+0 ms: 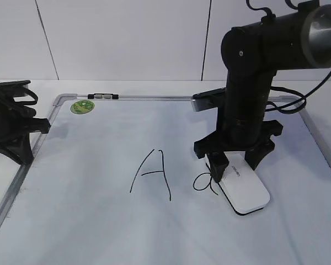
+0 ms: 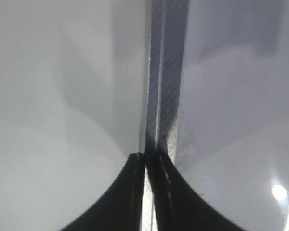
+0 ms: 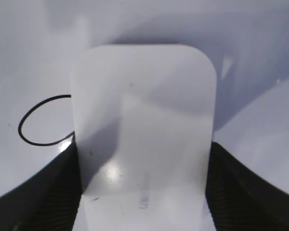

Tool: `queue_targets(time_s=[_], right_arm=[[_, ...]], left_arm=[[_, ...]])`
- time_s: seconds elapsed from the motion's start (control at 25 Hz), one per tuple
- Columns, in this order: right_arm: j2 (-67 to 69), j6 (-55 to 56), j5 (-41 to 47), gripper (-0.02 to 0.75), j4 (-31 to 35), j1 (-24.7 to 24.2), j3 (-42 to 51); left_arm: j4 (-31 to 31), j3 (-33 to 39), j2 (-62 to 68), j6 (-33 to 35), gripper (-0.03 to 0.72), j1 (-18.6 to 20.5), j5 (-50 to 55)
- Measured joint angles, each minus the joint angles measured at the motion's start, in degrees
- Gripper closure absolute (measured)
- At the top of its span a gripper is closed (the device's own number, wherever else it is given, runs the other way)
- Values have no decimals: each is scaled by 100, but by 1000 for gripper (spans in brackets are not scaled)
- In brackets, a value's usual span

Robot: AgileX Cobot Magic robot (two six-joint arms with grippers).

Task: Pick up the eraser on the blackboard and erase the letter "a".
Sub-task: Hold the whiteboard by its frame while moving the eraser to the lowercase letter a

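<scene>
The white eraser (image 1: 245, 190) lies on the whiteboard (image 1: 88, 221), just right of the small handwritten letter "a" (image 1: 201, 182) and over its right edge. My right gripper (image 1: 235, 165) stands over the eraser's far end, shut on it with a finger pressed against each long side. In the right wrist view the eraser (image 3: 144, 130) fills the space between the jaws (image 3: 143, 192), and the loop of the "a" (image 3: 38, 125) shows at its left. My left gripper (image 1: 41, 127) is shut and empty at the board's left frame (image 2: 166, 72), with its fingertips (image 2: 147, 161) together.
A taller capital "A" (image 1: 154, 174) is drawn left of the "a". A round green sticker (image 1: 81, 106) sits at the board's far left corner. A small clip (image 1: 102, 96) lies on the top frame. A cable (image 1: 289, 105) trails behind the right arm.
</scene>
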Motion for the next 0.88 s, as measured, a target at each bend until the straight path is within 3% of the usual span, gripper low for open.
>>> queue_targets(time_s=[0.48,0.88], right_arm=[[4,0,0,195,-128,437,0],[13,-51,56,195,129,648,0]], left_arm=[[-26,0,0,4,657,0,0],[-36,0,0,4,657,0,0]])
